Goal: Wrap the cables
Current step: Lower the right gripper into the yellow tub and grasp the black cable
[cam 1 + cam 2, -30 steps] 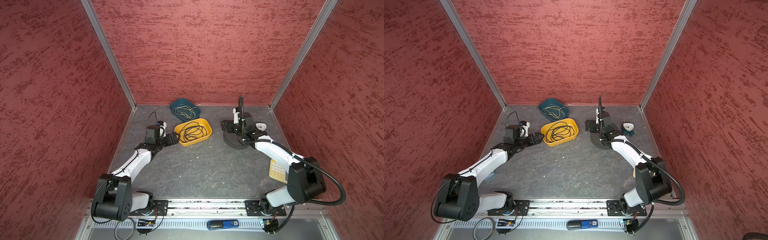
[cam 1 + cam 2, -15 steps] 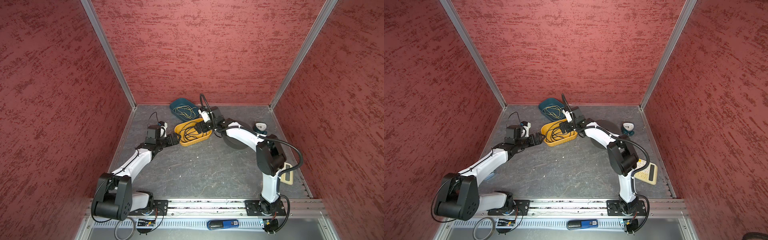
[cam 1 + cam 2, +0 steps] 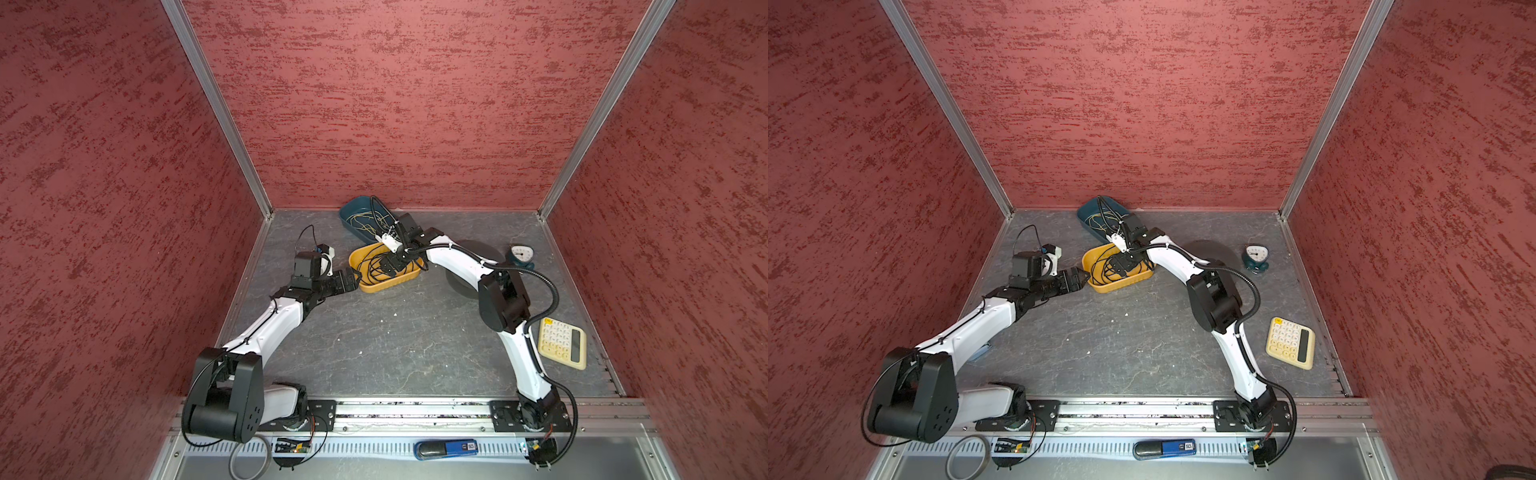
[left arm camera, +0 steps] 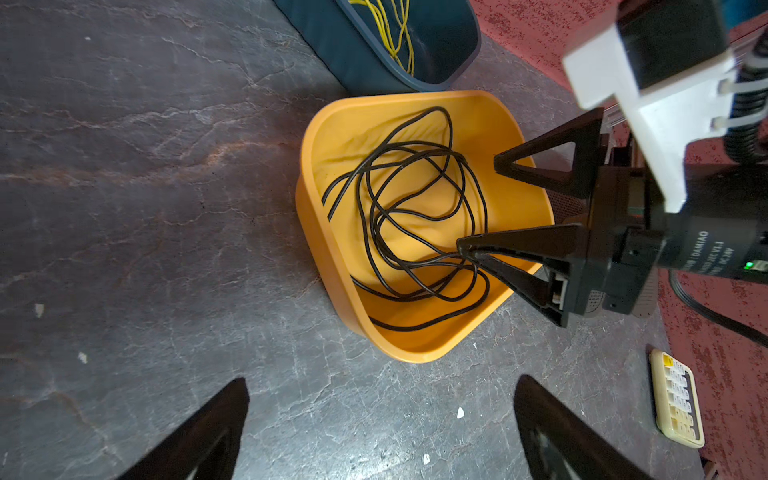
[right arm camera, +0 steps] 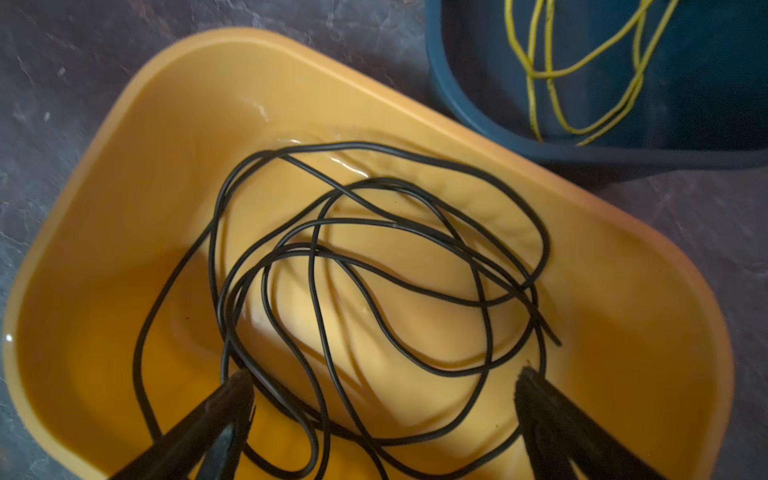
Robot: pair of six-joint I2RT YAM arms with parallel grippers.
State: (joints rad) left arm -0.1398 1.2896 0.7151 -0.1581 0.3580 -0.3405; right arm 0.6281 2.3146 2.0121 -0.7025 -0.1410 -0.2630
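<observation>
**Right end effector [image 5: 384, 378] down in the yellow tray [image 5: 124, 208], fingers spread wide**

The right end effector hung inside the yellow tray with its fingers as far apart as they go, and nothing was clamped between them. The black cord [image 5: 311, 249] lay in loose, overlapping loops on the tray floor, all of it inside the tray. In the right wrist view one fingertip [image 5: 239, 384] sat right in among the strands and the other stood near the outer loop. I couldn't tell whether either one pressed on the cord.

On the other side, the left end effector [image 3: 355, 276] was just outside the tray's near end in both top views. It was well above the counter [image 3: 395, 353], also fully spread and empty.

The blue tray [image 3: 349, 212] sat just behind the yellow one, against the back wall, with the yellow-green wire [image 5: 548, 76] coiled inside it. A calculator [image 3: 561, 343] lay well apart from all this, by the right wall.
</observation>
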